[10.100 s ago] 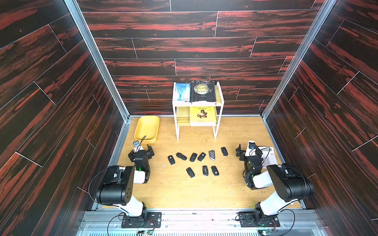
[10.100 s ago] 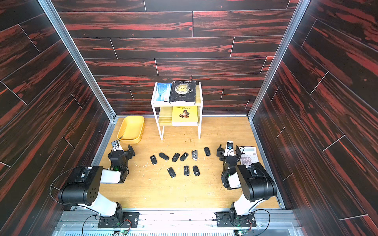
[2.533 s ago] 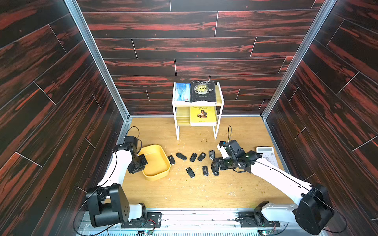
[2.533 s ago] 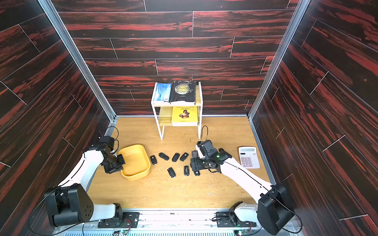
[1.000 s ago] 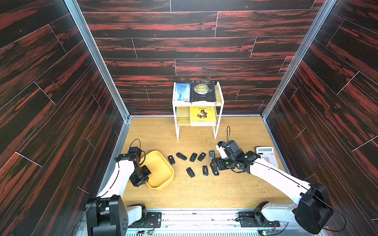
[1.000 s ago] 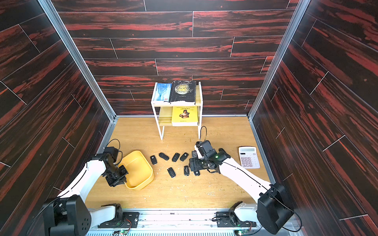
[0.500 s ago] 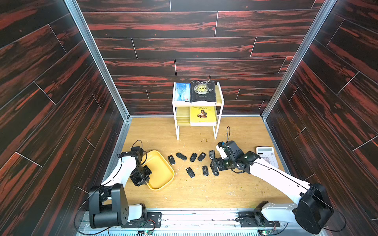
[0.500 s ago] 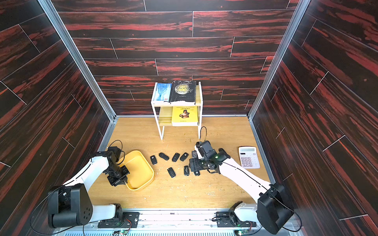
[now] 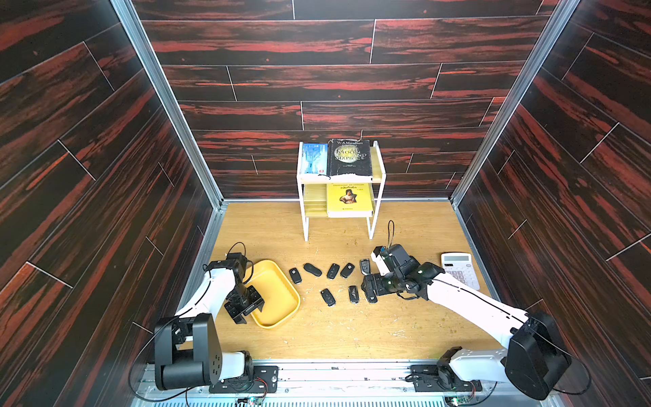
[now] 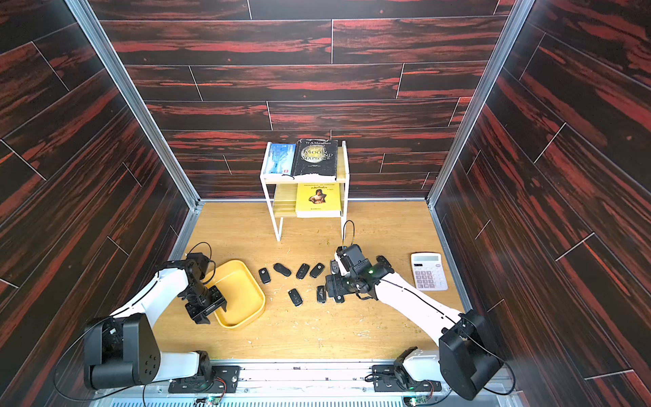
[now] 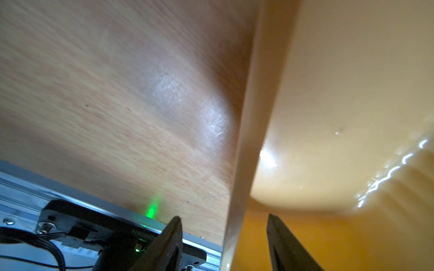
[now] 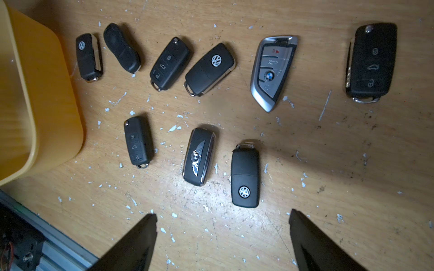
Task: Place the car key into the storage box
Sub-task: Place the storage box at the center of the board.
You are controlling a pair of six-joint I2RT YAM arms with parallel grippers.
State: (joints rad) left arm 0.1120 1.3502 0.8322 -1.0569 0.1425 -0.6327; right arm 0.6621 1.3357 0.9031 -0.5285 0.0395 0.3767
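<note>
The storage box (image 9: 278, 292) is an empty yellow tray at the front left of the table, seen in both top views (image 10: 239, 292). My left gripper (image 11: 224, 217) is open and straddles the box's rim (image 11: 253, 117) with one finger inside, one outside and a gap on each side. Several black car keys (image 9: 327, 271) lie in two rows to the right of the box. My right gripper (image 12: 222, 213) hangs open over the right end of the front row. Just beyond its fingertips lies a black VW key (image 12: 245, 180), with a winged-badge key (image 12: 198, 157) beside it.
A silver BMW fob (image 12: 272, 72) lies in the back row. A white two-tier shelf (image 9: 338, 183) with books stands at the back centre. A calculator (image 9: 459, 269) lies at the right. Dark walls close three sides and a metal rail (image 9: 334, 366) runs along the front.
My left gripper has opened and let go of the box rim, which it held shut half a second ago. The box has settled at the front left. The right arm has moved out over the keys.
</note>
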